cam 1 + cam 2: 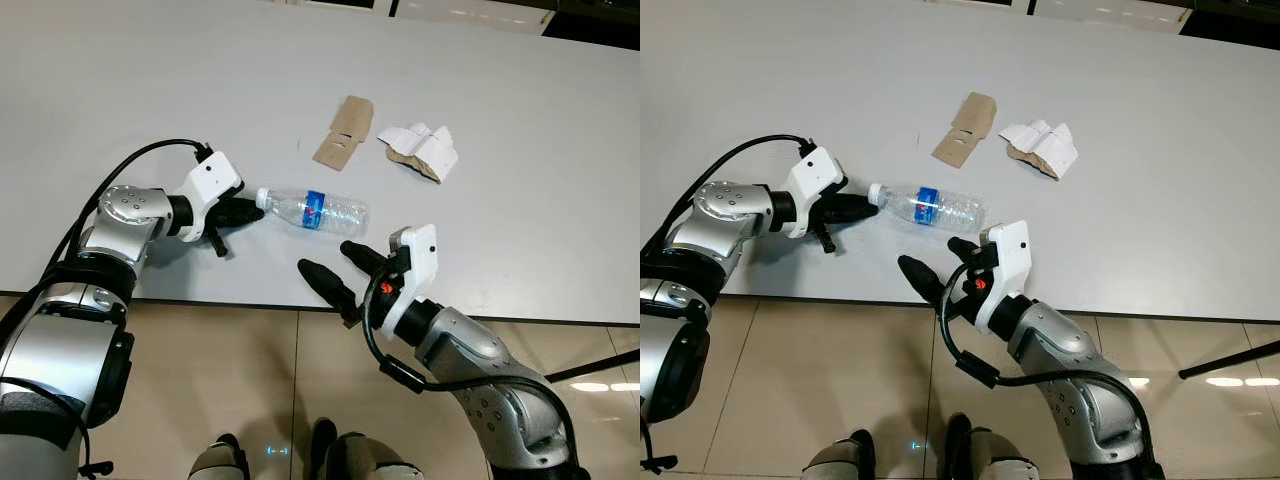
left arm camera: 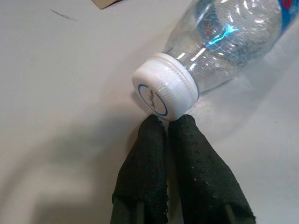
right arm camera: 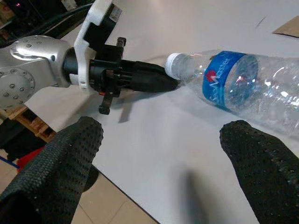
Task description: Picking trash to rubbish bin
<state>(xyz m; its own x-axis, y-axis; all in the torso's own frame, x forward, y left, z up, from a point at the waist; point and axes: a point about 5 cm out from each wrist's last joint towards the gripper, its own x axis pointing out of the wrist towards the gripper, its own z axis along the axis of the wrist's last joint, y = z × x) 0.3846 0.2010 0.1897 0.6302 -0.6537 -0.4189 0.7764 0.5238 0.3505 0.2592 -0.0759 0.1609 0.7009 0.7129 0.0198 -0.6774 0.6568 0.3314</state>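
A clear plastic bottle (image 1: 315, 209) with a blue label and a white cap (image 2: 163, 93) lies on its side on the white table (image 1: 140, 80), cap pointing left. My left gripper (image 1: 252, 209) is shut with nothing held, and its fingertips (image 2: 159, 128) touch the cap. Just in front of the bottle, over the table's front edge, my right gripper (image 1: 323, 257) stands open, its two fingers (image 3: 70, 154) spread wide and empty. A flat brown cardboard piece (image 1: 344, 132) and a crumpled white-and-brown wrapper (image 1: 422, 152) lie further back on the table.
The table's front edge (image 1: 250, 300) runs across below both grippers, with beige tiled floor (image 1: 250, 380) beneath. A black cable (image 1: 150, 150) loops from my left wrist. A dark pole (image 1: 600, 365) crosses the floor at the right.
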